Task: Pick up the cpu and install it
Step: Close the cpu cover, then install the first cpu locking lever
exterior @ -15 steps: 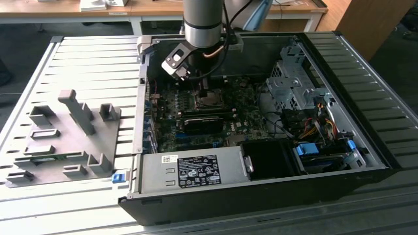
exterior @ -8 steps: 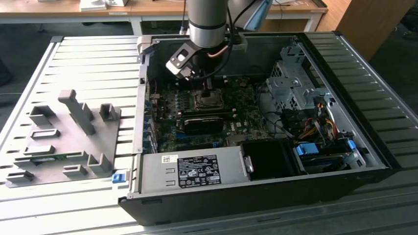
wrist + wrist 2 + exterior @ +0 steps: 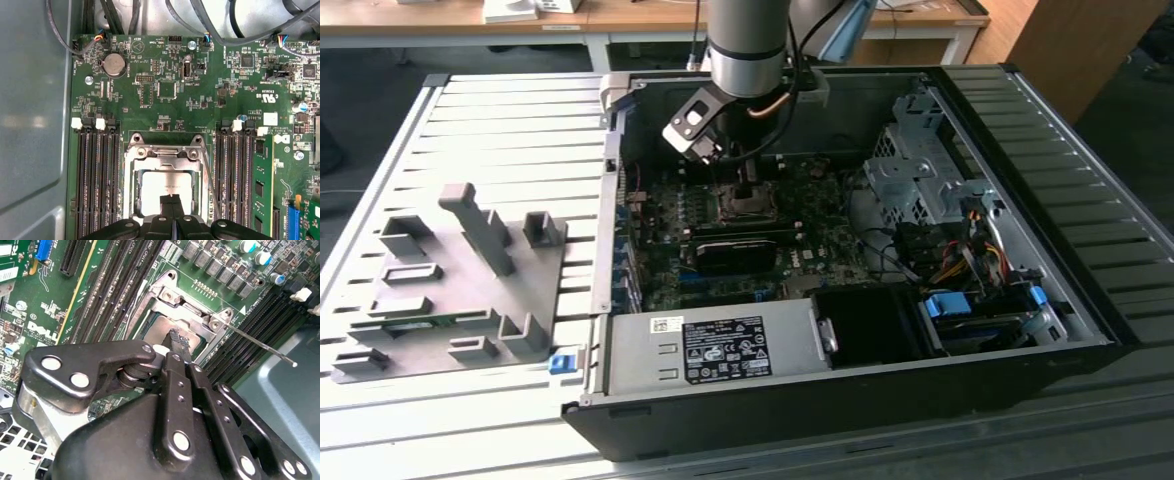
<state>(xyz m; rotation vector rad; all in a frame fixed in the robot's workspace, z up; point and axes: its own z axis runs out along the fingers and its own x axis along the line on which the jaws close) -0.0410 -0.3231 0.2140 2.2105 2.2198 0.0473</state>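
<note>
The cpu (image 3: 159,184) lies flat inside the motherboard's metal-framed socket (image 3: 165,151), its silvery top showing in both wrist views (image 3: 156,333). My gripper (image 3: 171,202) hangs straight over it, its two black fingertips pressed together with nothing between them, at or just above the chip's top; contact cannot be told. In the second wrist view the gripper (image 3: 178,339) points down at the cpu's middle. In the exterior view the gripper (image 3: 746,186) reaches down into the open computer case over the socket (image 3: 750,205).
A thin socket lever (image 3: 260,342) sticks out beside the frame. A green memory stick (image 3: 262,186) stands in a slot near the socket. The grey holder plate (image 3: 447,280) lies at the exterior view's left, outside the case. A power supply (image 3: 707,345) and a drive cage (image 3: 921,170) sit inside.
</note>
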